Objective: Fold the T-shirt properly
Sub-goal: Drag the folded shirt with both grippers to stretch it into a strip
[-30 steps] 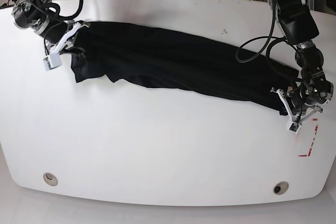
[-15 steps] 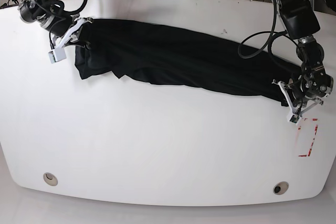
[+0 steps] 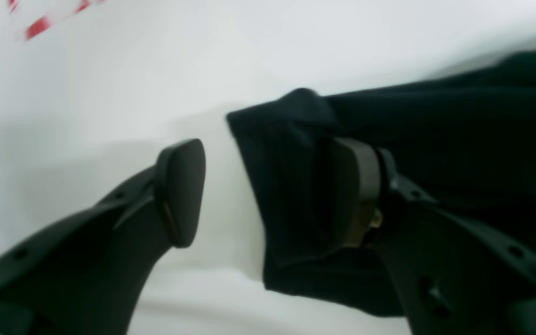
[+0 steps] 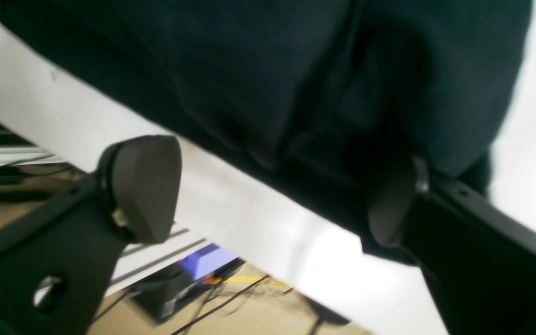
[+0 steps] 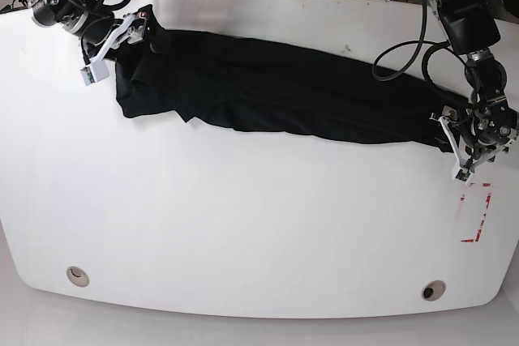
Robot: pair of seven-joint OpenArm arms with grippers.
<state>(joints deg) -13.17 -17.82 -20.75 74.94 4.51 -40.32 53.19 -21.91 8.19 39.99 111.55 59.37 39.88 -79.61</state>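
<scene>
T-shirt (image 5: pixel 276 95) is lying stretched in a long, bunched band across the far half of the white table (image 5: pixel 243 224), running corner to corner, still wrinkled and uneven. Left gripper (image 3: pixel 268 190) is standing with jaws parted; one pad is touching the cloth end, the other is clear of it, nothing clamped. Right gripper (image 4: pixel 268 190) is likewise gaping at the opposite end, near the table's far edge. Risk: a pad resting against fabric is likely snagging and dragging it on withdrawal, spoiling the lay; cloth near the edge could be slipping off.

plain black t-shirt (image 5: pixel 276 95), white table (image 5: pixel 243 224), red tape marks (image 5: pixel 478 220).
</scene>
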